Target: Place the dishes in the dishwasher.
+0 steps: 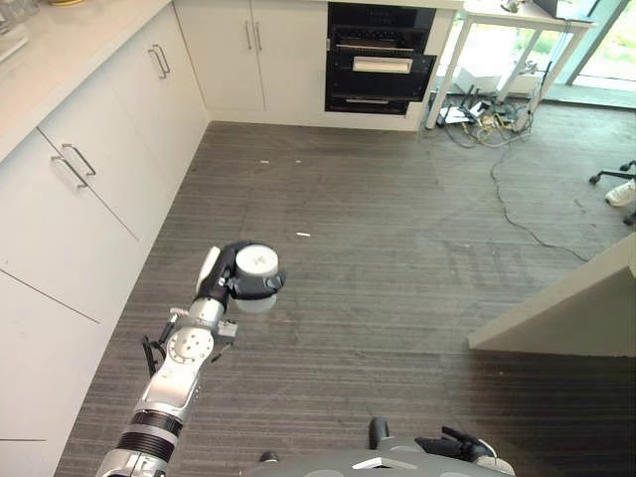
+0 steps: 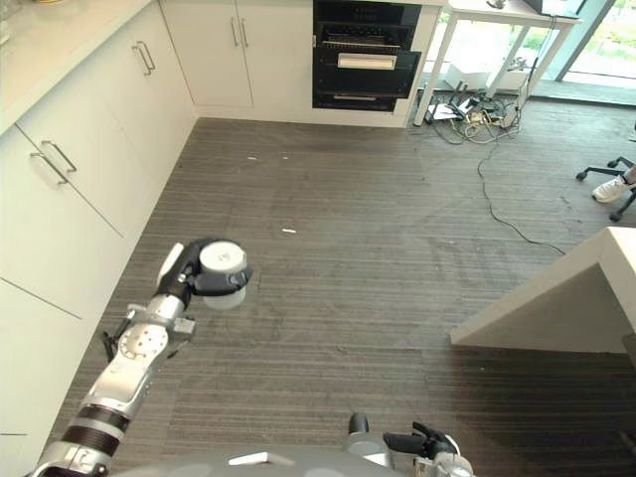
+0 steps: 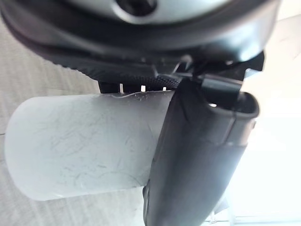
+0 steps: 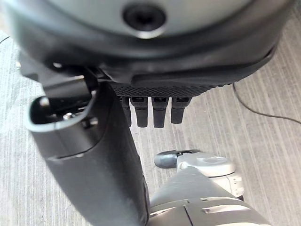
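Cup [image 1: 256,275], a frosted white one, is clamped in the left hand [image 1: 231,273] with fingers and thumb curled round it, held out over the grey floor [image 1: 397,248] near the white cabinets [image 1: 89,199]. Right hand [image 4: 141,110] hangs low with straight fingers, holding nothing. Dishwasher [image 1: 376,60] stands well apart at the far wall.

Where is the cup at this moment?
The frosted white cup is held in the left hand, out over the dark floor on the robot's left, beside the white cabinets.
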Robot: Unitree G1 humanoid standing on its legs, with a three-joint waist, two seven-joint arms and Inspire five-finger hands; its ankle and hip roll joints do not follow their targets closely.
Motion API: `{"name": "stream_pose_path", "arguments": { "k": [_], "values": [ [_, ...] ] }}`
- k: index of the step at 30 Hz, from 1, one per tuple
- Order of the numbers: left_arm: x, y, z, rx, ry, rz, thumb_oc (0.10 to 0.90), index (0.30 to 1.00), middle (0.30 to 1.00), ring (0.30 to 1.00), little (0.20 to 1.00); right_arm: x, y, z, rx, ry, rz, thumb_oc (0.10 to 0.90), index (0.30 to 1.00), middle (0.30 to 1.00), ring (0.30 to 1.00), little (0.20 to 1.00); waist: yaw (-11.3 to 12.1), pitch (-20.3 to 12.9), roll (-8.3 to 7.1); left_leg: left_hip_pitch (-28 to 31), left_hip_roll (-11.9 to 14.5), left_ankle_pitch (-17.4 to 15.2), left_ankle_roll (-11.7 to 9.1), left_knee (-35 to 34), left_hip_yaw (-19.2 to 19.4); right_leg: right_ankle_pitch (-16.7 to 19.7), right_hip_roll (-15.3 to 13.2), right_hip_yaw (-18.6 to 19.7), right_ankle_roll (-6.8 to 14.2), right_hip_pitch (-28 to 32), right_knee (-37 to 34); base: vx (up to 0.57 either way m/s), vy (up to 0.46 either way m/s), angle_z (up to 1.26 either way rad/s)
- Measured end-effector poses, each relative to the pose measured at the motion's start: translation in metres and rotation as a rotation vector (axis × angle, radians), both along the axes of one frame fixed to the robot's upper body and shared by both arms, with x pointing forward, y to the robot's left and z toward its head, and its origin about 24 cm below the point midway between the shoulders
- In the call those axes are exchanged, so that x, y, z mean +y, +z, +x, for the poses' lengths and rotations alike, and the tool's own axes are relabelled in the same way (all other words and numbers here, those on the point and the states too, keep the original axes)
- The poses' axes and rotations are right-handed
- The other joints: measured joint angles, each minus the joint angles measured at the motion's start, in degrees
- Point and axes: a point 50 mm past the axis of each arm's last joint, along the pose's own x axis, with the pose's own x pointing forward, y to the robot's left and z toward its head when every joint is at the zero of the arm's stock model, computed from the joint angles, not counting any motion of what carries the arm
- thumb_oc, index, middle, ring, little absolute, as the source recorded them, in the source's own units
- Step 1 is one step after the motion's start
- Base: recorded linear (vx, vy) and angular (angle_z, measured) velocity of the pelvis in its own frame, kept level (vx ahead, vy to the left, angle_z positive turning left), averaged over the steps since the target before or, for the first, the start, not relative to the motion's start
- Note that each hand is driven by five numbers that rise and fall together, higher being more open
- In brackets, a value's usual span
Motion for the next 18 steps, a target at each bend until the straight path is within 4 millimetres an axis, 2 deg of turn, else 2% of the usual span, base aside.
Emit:
{"name": "stream_pose_path", "arguments": {
  "k": [6, 11, 13, 14, 16, 17, 18],
  "values": [
    [-0.003, -0.004, -0.003, 0.018, -0.018, 0.006, 0.400, 0.300, 0.300, 0.300, 0.300, 0.002, -0.001, -0.001, 0.026, -0.010, -0.008, 0.800, 0.900, 0.900, 0.900, 0.900, 0.1, 0.2, -0.26, 0.4, 0.0, -0.2, 0.2, 0.0, 0.6, 0.0, 0.1, 0.7, 0.0, -0.1, 0.0, 0.03, 0.045, -0.06],
    [-0.002, -0.002, -0.002, 0.015, -0.018, 0.010, 0.400, 0.300, 0.300, 0.300, 0.300, 0.002, 0.002, 0.017, -0.016, 0.022, -0.030, 0.800, 0.900, 0.900, 0.900, 0.900, 0.1, 0.6, -0.15, 0.6, -0.5, -0.8, 0.7, 0.0, 1.8, 0.0, -0.4, 1.6, 0.0, -1.5, 2.3, 0.06, 0.112, -0.12],
    [-0.002, -0.001, -0.001, 0.012, -0.019, 0.012, 0.400, 0.300, 0.300, 0.300, 0.300, 0.002, 0.004, 0.025, -0.043, 0.028, -0.031, 0.800, 0.900, 0.900, 0.900, 0.900, 0.1, 1.0, -0.08, 0.4, -1.2, -1.4, 1.7, 0.2, 1.9, 0.0, -1.1, 1.3, 0.1, -2.8, 4.5, 0.11, 0.174, -0.03],
    [-0.003, 0.003, 0.004, -0.004, -0.025, 0.013, 0.400, 0.300, 0.300, 0.300, 0.300, -0.001, 0.008, 0.038, -0.085, 0.038, -0.044, 0.800, 0.900, 0.900, 0.900, 0.900, 0.1, 2.8, 0.48, -0.9, -1.3, -2.8, 3.5, 3.0, 1.8, -0.2, -1.8, 0.7, 0.3, -5.2, 9.6, 0.15, 0.168, 0.05],
    [-0.005, 0.008, 0.010, -0.025, -0.034, 0.021, 0.400, 0.300, 0.300, 0.300, 0.300, -0.012, 0.017, 0.054, -0.146, 0.060, -0.081, 0.800, 0.900, 0.900, 0.900, 0.900, -0.5, 4.5, 1.56, -3.4, -1.3, -5.3, 4.1, 7.9, 0.6, -0.2, -3.8, -2.0, 0.3, -10.0, 19.6, 0.28, 0.150, 0.22],
    [-0.007, 0.009, 0.011, -0.032, -0.034, 0.023, 0.400, 0.300, 0.300, 0.300, 0.300, -0.018, 0.021, 0.058, -0.165, 0.076, -0.100, 0.800, 0.900, 0.900, 0.900, 0.900, -1.1, 4.9, 1.93, -2.4, -2.3, -5.3, 5.0, 7.4, -0.7, -0.3, -5.4, -1.8, 0.1, -13.4, 27.9, 0.27, 0.078, 0.35],
    [-0.007, 0.009, 0.011, -0.036, -0.023, 0.031, 0.400, 0.300, 0.300, 0.300, 0.300, -0.020, 0.025, 0.063, -0.198, 0.084, -0.110, 0.800, 0.900, 0.900, 0.900, 0.900, -1.2, 5.6, 2.84, -1.2, -2.6, -4.5, 6.7, 6.2, -1.1, -4.8, -4.9, -0.7, 1.2, -18.6, 36.1, 0.30, 0.031, 0.29]
  ]
}}
